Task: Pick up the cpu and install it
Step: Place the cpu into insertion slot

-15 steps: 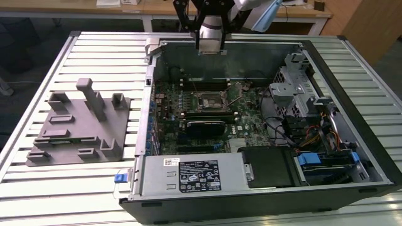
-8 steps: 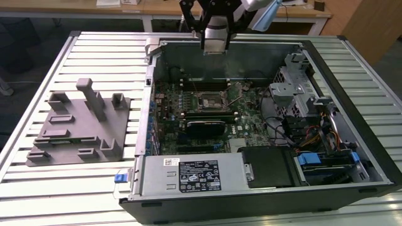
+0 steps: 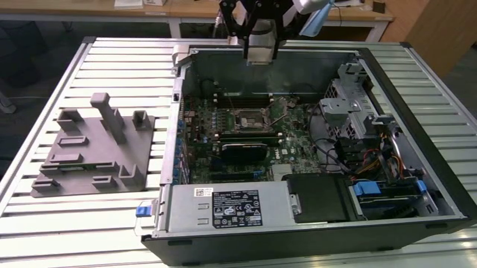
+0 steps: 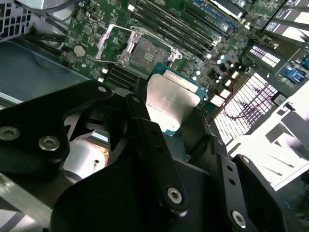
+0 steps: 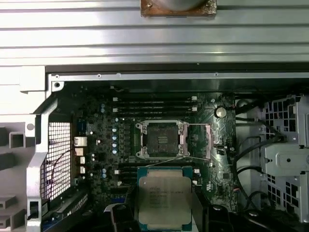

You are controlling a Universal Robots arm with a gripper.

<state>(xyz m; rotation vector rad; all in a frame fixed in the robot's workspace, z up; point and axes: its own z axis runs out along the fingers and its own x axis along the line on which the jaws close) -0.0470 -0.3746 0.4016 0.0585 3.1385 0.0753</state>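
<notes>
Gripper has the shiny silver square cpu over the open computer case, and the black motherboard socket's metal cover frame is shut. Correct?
Not shut: in the first wrist view the metal cover frame is swung open beside the bare black motherboard socket. The gripper does hold the cpu over the case.

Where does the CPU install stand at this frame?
Done: pickup, it appears. The gripper is shut on the cpu, held in the air over the open computer case. In hand: the chip hangs above the motherboard, beside the socket and apart from it. Left: seating it; the socket is open and empty.
</notes>
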